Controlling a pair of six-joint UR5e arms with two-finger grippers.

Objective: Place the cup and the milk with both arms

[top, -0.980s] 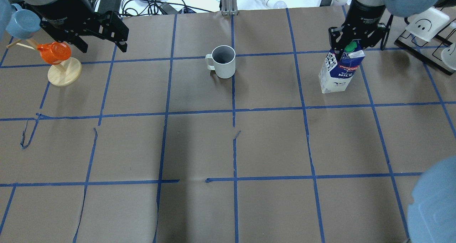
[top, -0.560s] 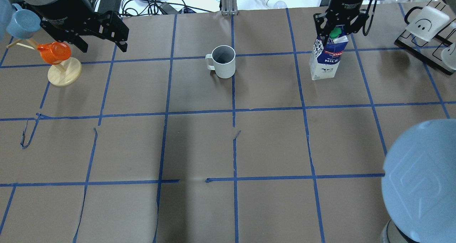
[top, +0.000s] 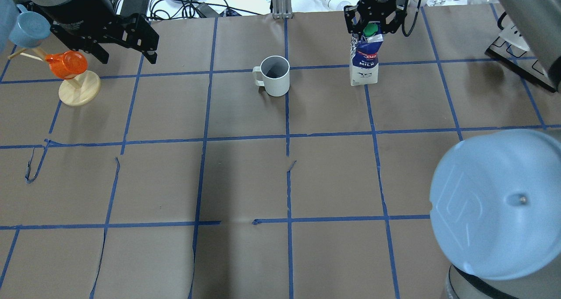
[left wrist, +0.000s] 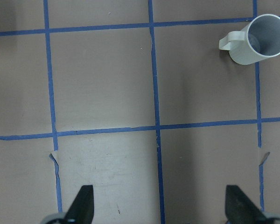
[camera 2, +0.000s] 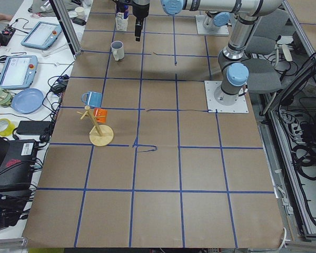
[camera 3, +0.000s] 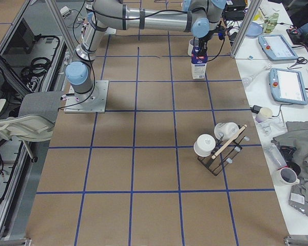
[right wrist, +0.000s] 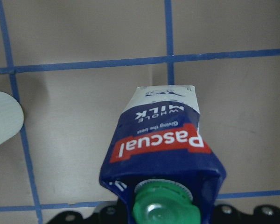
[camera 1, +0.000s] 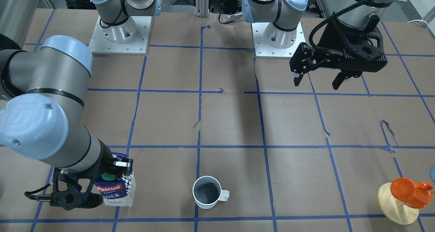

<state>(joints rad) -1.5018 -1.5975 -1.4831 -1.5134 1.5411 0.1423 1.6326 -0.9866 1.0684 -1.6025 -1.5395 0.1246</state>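
Observation:
The white cup [top: 275,75] with a dark grey inside stands upright at the far middle of the table, handle to the overhead view's left; it also shows in the front view [camera 1: 206,192] and the left wrist view [left wrist: 261,39]. My right gripper [top: 371,25] is shut on the gable top of the blue and white milk carton [top: 364,62], which it holds upright to the right of the cup, at or just above the table [camera 1: 115,191] [right wrist: 163,140]. My left gripper [top: 127,58] is open and empty, hovering far left of the cup [camera 1: 316,84].
An orange cup on a round wooden stand [top: 72,77] and a blue cup [top: 28,27] sit at the far left under my left arm. A black mug rack [camera 3: 220,146] stands at the right. My right arm's elbow [top: 495,202] hangs over the near right.
My right gripper has carried the milk carton to the left and a little farther back, closer to the cup. The left arm and the cup have not moved.

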